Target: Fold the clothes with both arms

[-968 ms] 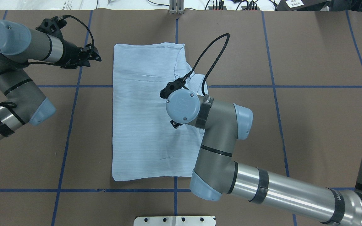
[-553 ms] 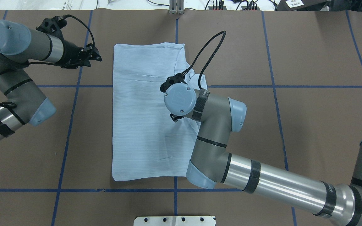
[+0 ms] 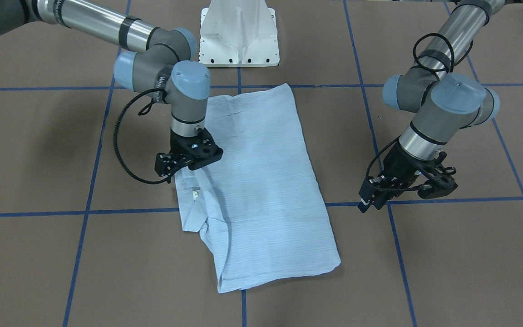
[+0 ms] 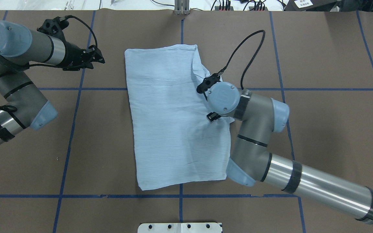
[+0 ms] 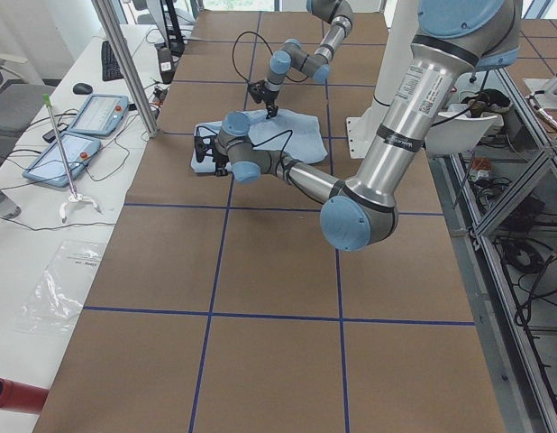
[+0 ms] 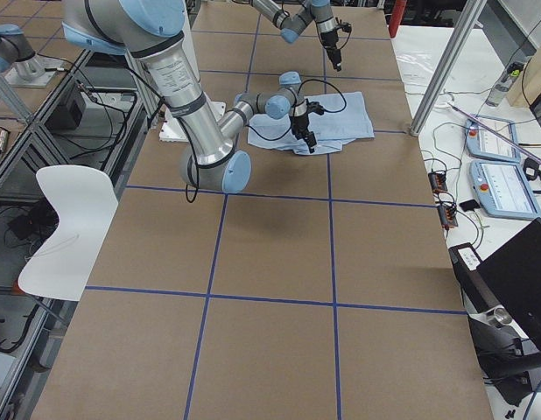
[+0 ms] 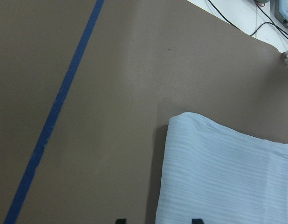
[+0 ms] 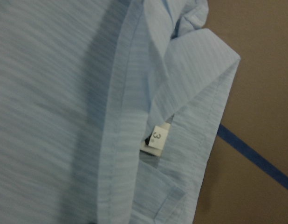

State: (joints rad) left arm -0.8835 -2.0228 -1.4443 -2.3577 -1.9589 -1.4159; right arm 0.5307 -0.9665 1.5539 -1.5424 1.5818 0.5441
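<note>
The shirt [image 4: 173,119] lies flat on the brown table [image 4: 319,129] as a long folded rectangle between the two arms. Its long sides run from near the robot to far, tilted a little, with the near end swung toward the right. In the far half of its right edge the cloth is bunched. The collar [image 8: 200,88] stands loose there, with the white neck label [image 8: 155,138] showing inside it.

The right claw [image 3: 167,172] points down onto that bunched right edge, just on the near side of the collar. Its fingers stand wide open, but where they meet the cloth is lost against the shirt and its own body, so I cannot tell whether it grips the shirt. Its wrist camera shows mostly cloth, collar and a strip of table.

The left claw [image 4: 98,59] hangs over bare table just left of the shirt's far left corner, apart from the cloth. Its fingertips [image 7: 196,220] show at the bottom of its wrist view with a clear gap between them, and they hold nothing.

Blue tape lines [image 4: 76,196] cross the table in a grid, and the white pedestal base [image 3: 239,32] stands at the near edge
</note>
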